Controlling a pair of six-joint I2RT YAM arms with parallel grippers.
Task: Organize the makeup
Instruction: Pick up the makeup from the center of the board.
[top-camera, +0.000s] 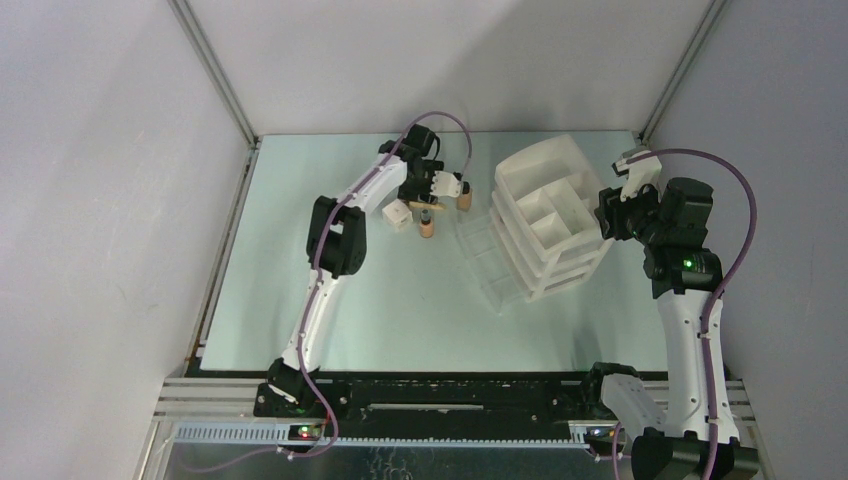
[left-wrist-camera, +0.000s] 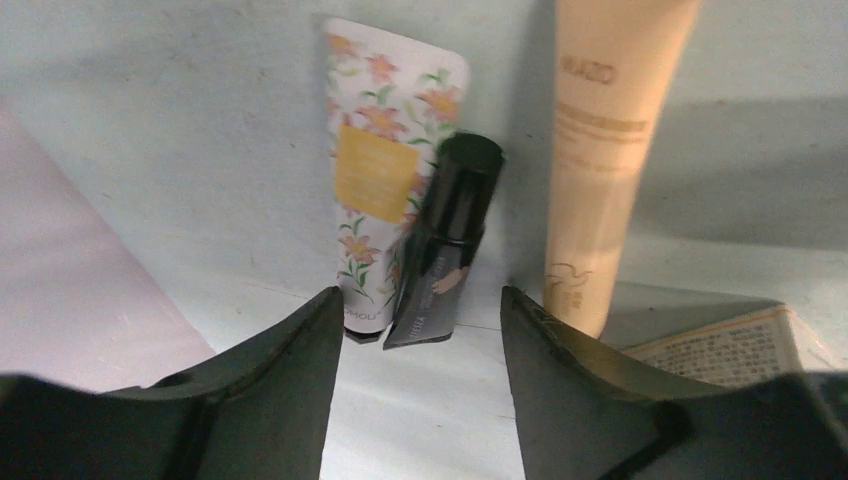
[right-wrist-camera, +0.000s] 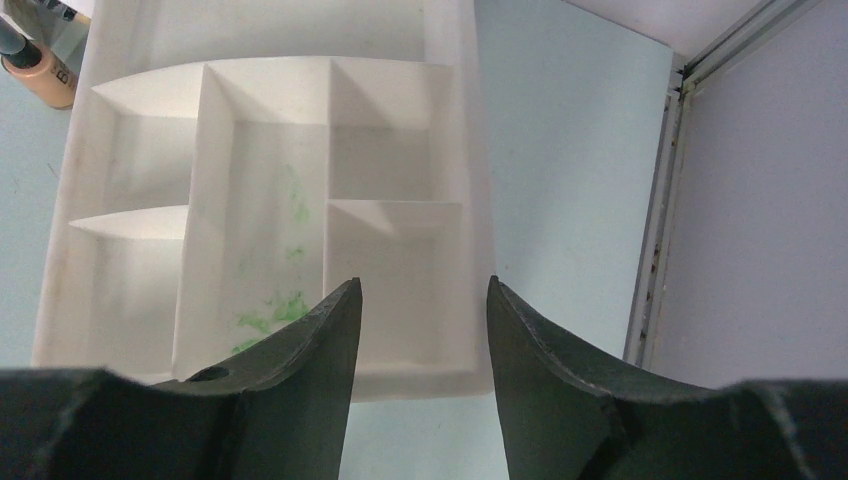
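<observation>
My left gripper is open and empty, low over the makeup at the far middle of the table. In the left wrist view its fingertips flank a black tube lying against a floral white tube; a long beige tube lies just right of them. A small white box and two beige black-capped bottles stand near it. My right gripper is open and empty at the right edge of the organizer, over its rim.
The large white drawer organizer stands right of the makeup, its empty top compartments stained green. A clear drawer juts out at its left. A printed box and a pink surface lie beside my left fingers.
</observation>
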